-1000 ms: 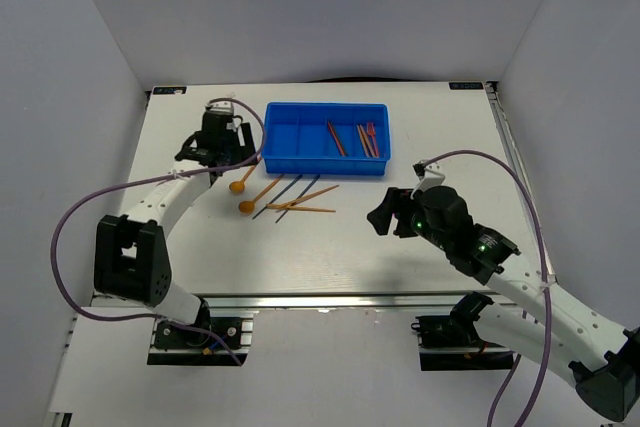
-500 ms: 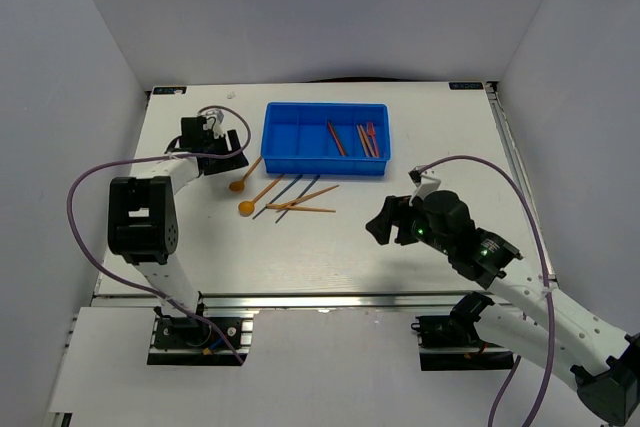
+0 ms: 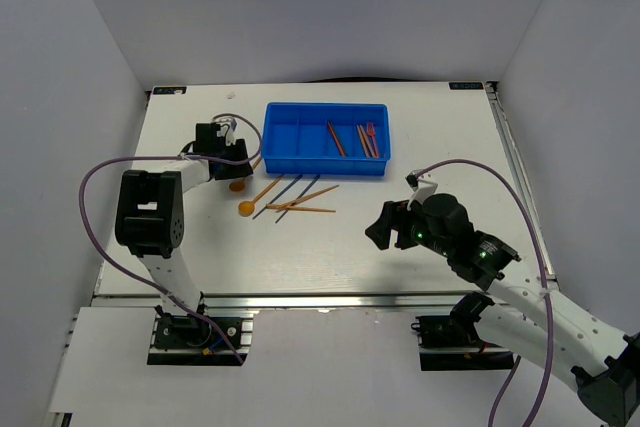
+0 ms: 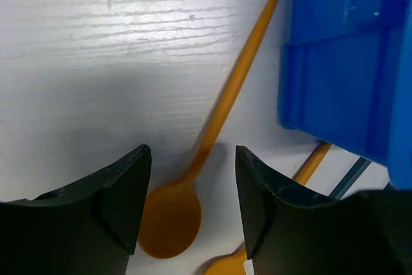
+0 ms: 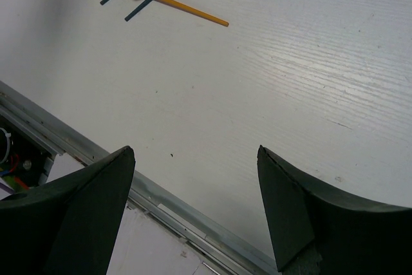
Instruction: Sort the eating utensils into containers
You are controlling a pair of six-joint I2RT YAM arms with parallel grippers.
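An orange spoon (image 4: 168, 220) lies flat on the table, its handle (image 4: 241, 69) pointing at the blue tray (image 4: 347, 62). My left gripper (image 4: 192, 156) is low over it with one finger (image 4: 122, 191) on each side of the spoon's neck; the jaws stand apart and do not touch it. From above, that spoon (image 3: 237, 185) lies left of the containers (image 3: 326, 107), whose right compartments hold several red and orange utensils (image 3: 366, 139). A second orange spoon (image 3: 247, 207) lies nearby. My right gripper (image 3: 379, 227) hangs open and empty over bare table (image 5: 194, 152).
Loose orange sticks (image 3: 305, 197) and dark blue sticks (image 3: 290, 193) lie crossed in front of the tray. The right wrist view shows them at its top edge (image 5: 180, 4), and the table's metal front rail (image 5: 161, 204) runs below the right fingers.
My left jaws have narrowed around the orange spoon, and the left arm has come down toward it. The right gripper has drifted toward the near edge, still open.
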